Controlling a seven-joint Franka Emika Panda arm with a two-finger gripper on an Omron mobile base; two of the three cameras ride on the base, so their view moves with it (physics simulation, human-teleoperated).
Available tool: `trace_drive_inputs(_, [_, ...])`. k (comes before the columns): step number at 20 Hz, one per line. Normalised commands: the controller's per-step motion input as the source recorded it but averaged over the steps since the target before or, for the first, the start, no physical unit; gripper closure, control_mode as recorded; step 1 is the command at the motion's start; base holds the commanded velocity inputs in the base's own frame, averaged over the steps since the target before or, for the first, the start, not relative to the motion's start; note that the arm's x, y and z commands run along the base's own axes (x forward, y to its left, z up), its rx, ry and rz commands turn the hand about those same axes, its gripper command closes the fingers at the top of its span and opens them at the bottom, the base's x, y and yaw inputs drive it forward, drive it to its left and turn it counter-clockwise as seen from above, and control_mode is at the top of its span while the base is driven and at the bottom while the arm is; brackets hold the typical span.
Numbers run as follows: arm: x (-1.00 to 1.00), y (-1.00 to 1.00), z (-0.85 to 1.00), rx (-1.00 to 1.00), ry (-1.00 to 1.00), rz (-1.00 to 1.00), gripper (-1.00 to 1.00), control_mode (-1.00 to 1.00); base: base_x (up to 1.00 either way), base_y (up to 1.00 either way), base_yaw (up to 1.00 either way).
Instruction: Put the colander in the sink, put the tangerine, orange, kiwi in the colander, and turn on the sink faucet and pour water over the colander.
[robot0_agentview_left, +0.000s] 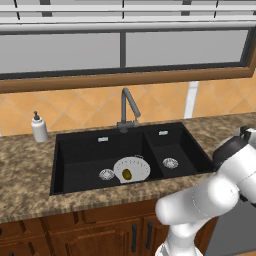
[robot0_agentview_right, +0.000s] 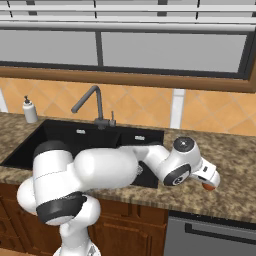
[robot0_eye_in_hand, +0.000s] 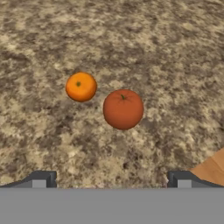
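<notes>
Kitchen counter of speckled brown stone (robot0_eye_in_hand: 175, 52) is seen from above by the hand camera, with two round fruits lying on it just beside each other but apart. The smaller, brighter one, taken to be the tangerine (robot0_eye_in_hand: 81, 86), sits up and to the left; the larger, darker orange (robot0_eye_in_hand: 123, 109) sits nearer the middle. The gripper (robot0_eye_in_hand: 111, 178) is held above them with its two dark fingertips spread wide and nothing between them.

From the left base camera, the black double sink (robot0_agentview_left: 75, 150) is seen set into the counter under a window, the dark faucet (robot0_agentview_left: 128, 107) behind it with no water seen running. The white colander (robot0_agentview_left: 132, 169) is already set in the wide basin beside a silver drain, and the green kiwi (robot0_agentview_left: 127, 174) lies inside it. A white soap dispenser (robot0_agentview_left: 39, 127) stands at the far left.

Both citrus fruits are judged light and firm but smooth and ready to roll, so each is best taken across its widest middle, fingers lowered evenly on both sides, and squeezed gently
</notes>
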Motion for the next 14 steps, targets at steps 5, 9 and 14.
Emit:
trace_drive_inputs(5, [0.01,-0.39,-0.28,0.00,0.00,0.00,-1.00,-1.00,0.00,0.00,0.00])
trace_drive_inputs(9, [0.09,-0.22,-0.13,0.04,0.00,0.00,-1.00,-1.00,0.00,0.00,0.00])
trace_drive_inputs(14, [0.21,-0.28,-0.14,0.08,0.01,0.02,-1.00,-1.00,0.00,0.00,0.00])
